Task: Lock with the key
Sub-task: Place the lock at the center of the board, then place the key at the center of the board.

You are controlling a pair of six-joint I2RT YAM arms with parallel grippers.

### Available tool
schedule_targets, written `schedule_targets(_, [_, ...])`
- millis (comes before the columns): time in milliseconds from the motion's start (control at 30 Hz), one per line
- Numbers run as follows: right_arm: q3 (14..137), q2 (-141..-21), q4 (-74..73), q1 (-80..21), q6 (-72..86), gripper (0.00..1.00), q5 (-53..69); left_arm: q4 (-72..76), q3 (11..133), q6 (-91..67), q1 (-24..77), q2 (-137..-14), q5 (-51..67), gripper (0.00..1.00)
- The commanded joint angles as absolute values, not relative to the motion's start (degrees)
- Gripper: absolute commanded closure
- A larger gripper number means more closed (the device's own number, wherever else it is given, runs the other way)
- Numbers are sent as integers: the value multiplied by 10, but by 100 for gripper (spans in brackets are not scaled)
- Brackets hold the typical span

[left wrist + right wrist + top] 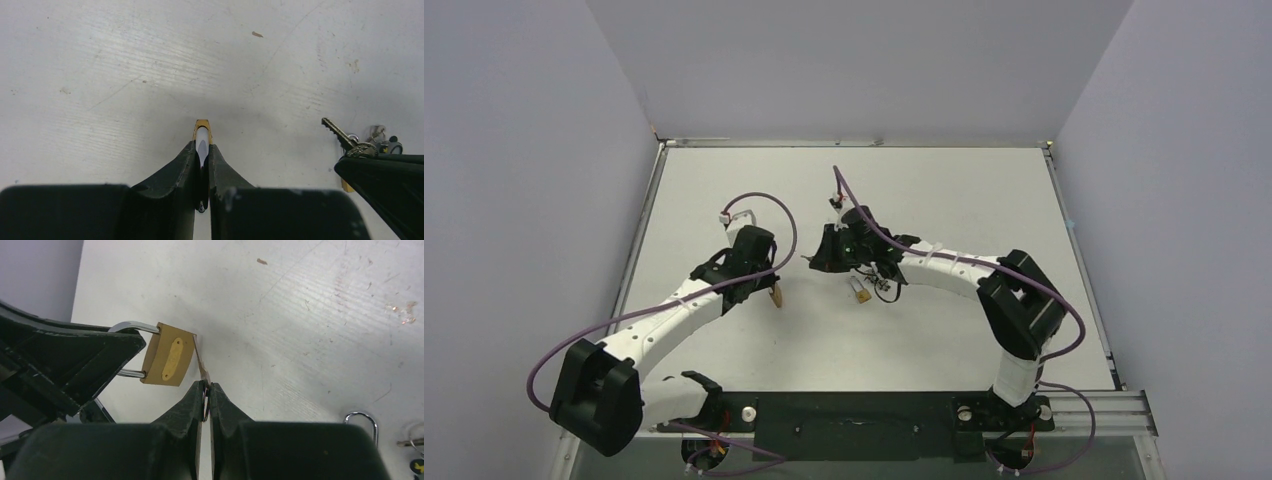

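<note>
My left gripper point(771, 290) is shut on the silver shackle of a brass padlock point(776, 297) and holds it just off the table. In the left wrist view the padlock point(202, 128) sticks out edge-on past the closed fingertips point(189, 161). My right gripper point(816, 262) is shut on the head of a key point(201, 369). The blade points at the padlock's point(169, 356) upper right corner. In the left wrist view the key point(339, 134) is well right of the padlock, with a clear gap between them.
A second small brass padlock point(861, 291) with a bunch of keys point(886, 290) lies on the white table point(944, 200) under the right wrist. Its shackle point(361, 418) shows in the right wrist view. Grey walls enclose the table.
</note>
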State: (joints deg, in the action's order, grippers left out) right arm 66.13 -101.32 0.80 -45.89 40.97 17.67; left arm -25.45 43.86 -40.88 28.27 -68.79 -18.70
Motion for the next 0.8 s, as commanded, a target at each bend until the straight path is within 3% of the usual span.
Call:
schedule_targets(0, [697,-1049,51,-476,439,100,164,-147,415,-448,305,-668,-273,100])
schedule_targets(200, [706,-1094,66,-495,458,100,173,-103,379,-458,330,-665,-307,94])
schedule_targets(433, [705,-1119,77,-504,475,100,176,-108,381,-462,336,-666,-307,68])
schedule_targets(733, [716,-1139,77,-504,478,100,189,-182,452,-451,335,-630,-310,56])
schedule_targets(767, [717,-1140,78,-504,478,93,190,-184,457,-446,333,-622,-310,56])
